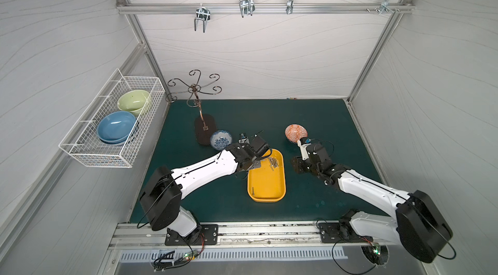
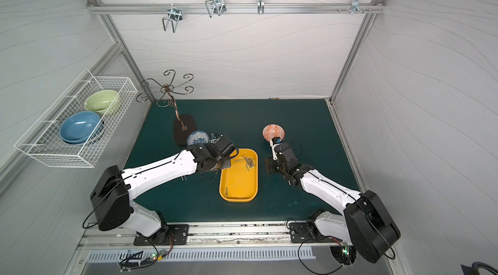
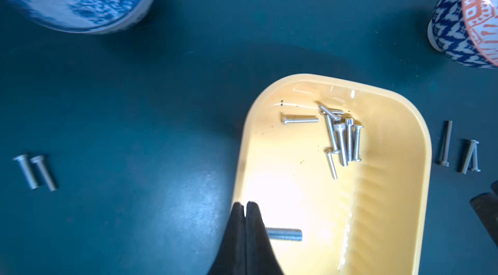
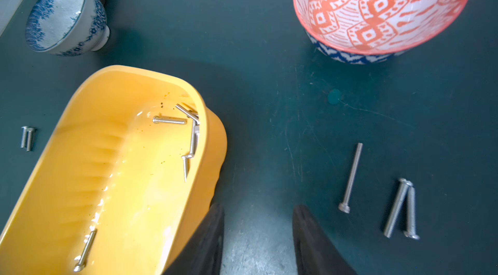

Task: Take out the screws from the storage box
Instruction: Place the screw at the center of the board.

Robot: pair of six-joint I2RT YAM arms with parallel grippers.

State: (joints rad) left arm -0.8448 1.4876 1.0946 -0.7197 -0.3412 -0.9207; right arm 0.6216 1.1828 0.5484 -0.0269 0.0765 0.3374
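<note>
Green mat (image 1: 310,201) around the box (image 1: 266,187) holds some screws (image 3: 26,171) while more lie at the box's far end, so, our left gripper (image 3: 244,205) pinching one screw (image 3: 284,234) over the box and our right gripper (image 4: 258,207) spread beside the box, we should carry it level past the rim before releasing.

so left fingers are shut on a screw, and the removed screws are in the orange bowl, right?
No: the orange bowl is empty in the right wrist view. The removed screws lie on the green mat beside the storage box. Left fingers are shut on a screw, as you say.
</note>
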